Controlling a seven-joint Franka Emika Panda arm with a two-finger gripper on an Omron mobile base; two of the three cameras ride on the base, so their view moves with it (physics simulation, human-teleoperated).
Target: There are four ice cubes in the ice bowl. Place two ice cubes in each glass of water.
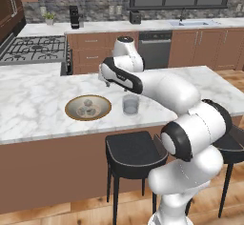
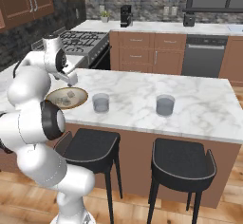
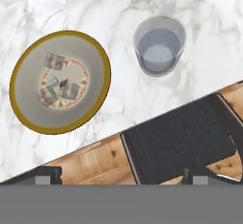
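- I see white marble island surface, grey veins, wood-panel front below.
- 2 black stools tucked at its near side; one seat also in hand view.
- Gas stove beyond island, left.
- Dishwasher w/ dark front in back cabinet run.
- Black coffee machine + small potted plant on back counter.
- Sink far right under window.

Base views flank arm, share counter; hand view looks straight down, close
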